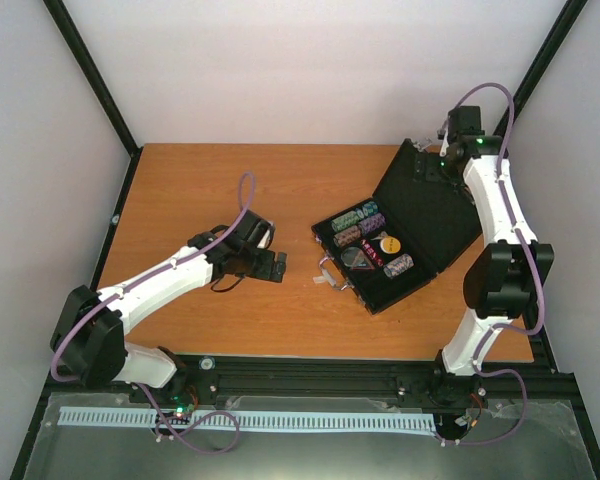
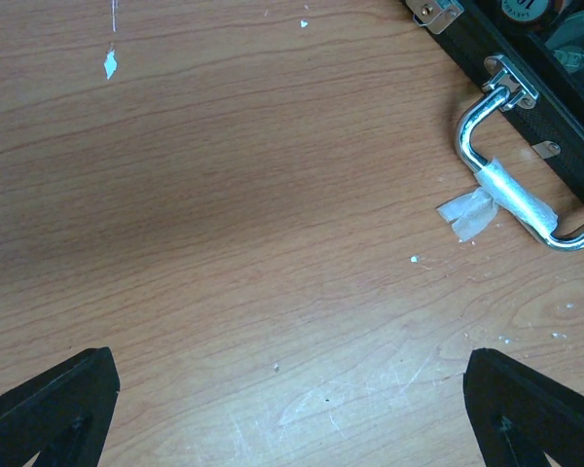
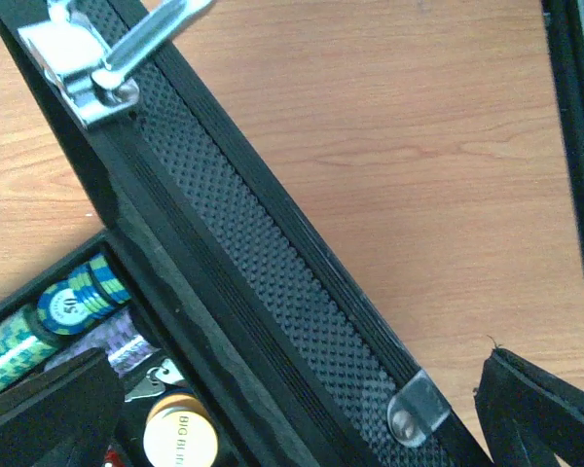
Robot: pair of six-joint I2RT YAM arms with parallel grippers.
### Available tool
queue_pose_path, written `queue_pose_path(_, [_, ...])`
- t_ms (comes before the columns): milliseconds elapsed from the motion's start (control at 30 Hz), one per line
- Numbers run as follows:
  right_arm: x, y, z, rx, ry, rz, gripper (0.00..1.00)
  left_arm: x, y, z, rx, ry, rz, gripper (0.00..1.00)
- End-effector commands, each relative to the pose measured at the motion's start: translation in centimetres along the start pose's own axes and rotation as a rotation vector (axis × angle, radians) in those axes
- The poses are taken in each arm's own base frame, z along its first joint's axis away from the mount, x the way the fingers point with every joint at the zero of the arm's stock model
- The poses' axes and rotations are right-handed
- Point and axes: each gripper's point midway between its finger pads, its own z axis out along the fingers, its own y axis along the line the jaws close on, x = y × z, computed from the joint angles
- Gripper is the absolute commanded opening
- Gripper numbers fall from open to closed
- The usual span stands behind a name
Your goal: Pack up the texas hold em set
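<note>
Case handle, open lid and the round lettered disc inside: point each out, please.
Case handle (image 2: 465,139): left wrist view, on its bare chrome bend.
Open lid (image 1: 428,208): top external view, middle of its black inner face.
Round disc (image 3: 180,440): right wrist view, on its lettered top face.

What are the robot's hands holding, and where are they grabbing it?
Nothing. The left gripper hangs open beside the case handle; the right gripper hangs open over its lid.

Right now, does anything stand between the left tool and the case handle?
Nothing visible does. Only bare table lies between the left tool and the handle; a piece of tape is wrapped on the handle itself.
</note>
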Motion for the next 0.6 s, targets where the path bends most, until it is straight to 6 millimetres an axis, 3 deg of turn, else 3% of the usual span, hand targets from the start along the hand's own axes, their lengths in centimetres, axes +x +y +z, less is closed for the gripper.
queue_pose_path(0, [0.9,3.3,-1.0,-0.204,0.015,-0.009,1.00,-0.6,0.1,-0.4,-0.004,-0.021,-0.024,1.00])
queue_pose_path(267, [3.2,6.4,-3.6,-0.399,0.032,0.037,1.00,-0.8,-0.1,0.3,0.000,-0.012,-0.030,1.00])
queue_pose_path(367, [4.3,7.8,-5.6,-0.451,0.035,0.044,1.00,-0.8,-0.1,0.5,0.000,-0.008,-0.039,1.00])
queue_pose_path(567, [9.5,13.3,-10.1,-0.591,0.110,0.003,1.00,-1.0,-0.2,0.8,-0.001,-0.012,-0.047,1.00])
